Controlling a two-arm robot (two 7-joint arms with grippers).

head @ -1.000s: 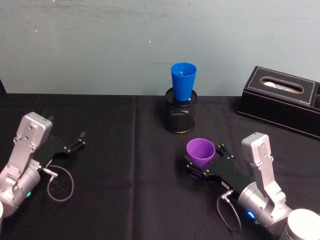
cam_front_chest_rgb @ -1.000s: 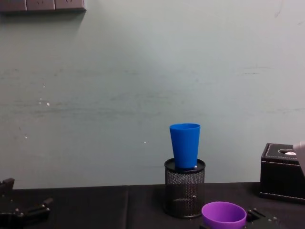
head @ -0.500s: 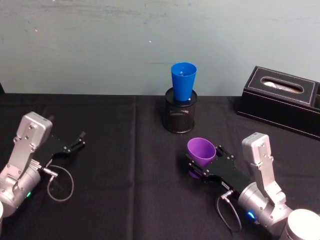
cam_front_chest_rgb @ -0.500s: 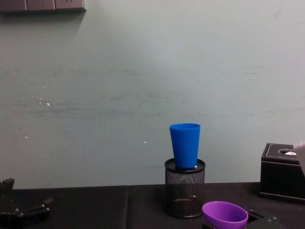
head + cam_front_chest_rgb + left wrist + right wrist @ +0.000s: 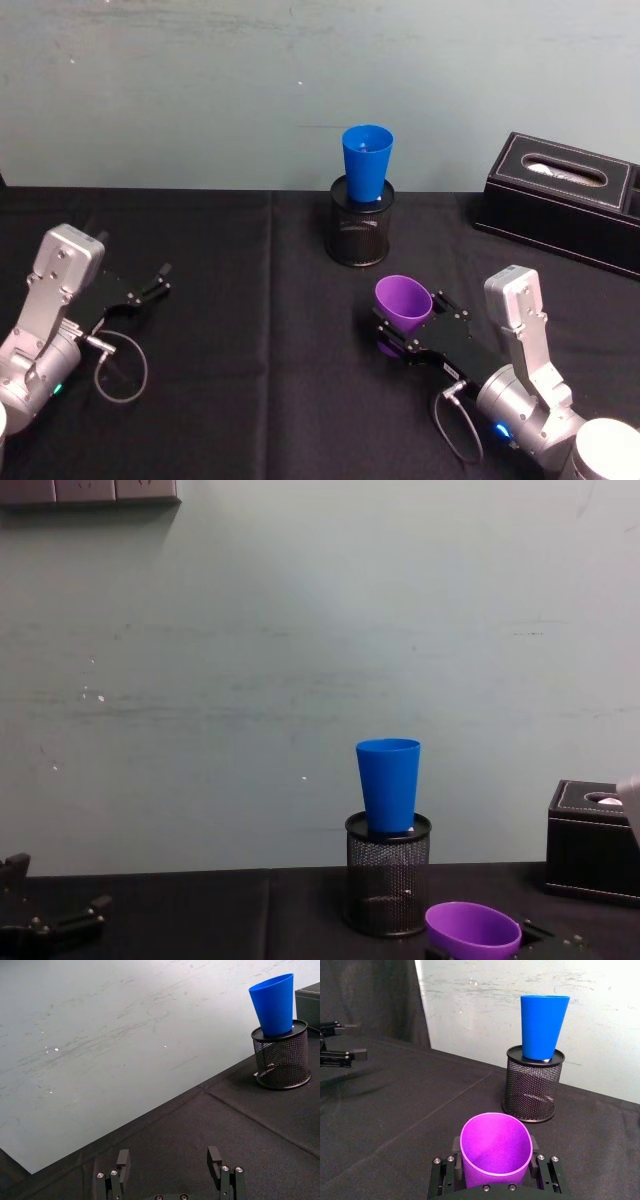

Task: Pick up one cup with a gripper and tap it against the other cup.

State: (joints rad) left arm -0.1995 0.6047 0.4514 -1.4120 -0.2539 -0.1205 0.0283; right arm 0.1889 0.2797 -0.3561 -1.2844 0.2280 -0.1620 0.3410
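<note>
Two tools: right tool (image 5: 408, 318) grasps the tilted purple cup (image 5: 402, 300), apart from the blue cup (image 5: 366, 160); left tool (image 5: 160, 280) sits idle, released.

The right gripper (image 5: 408, 322) reaches forward and low, its jaws clamped on the purple cup (image 5: 402, 303) tilted between them. The left gripper (image 5: 157, 283) lies parked, jaws spread apart.

You had a table (image 5: 250, 330) covered in black cloth and set against a pale wall; a fold line ran through the cloth from the back edge toward the front, left of the middle. Directly on it stood a black mesh pen holder (image 5: 360, 235), upright near the back centre; well apart to its right lay a black tissue box (image 5: 560, 205), set at an angle.
</note>
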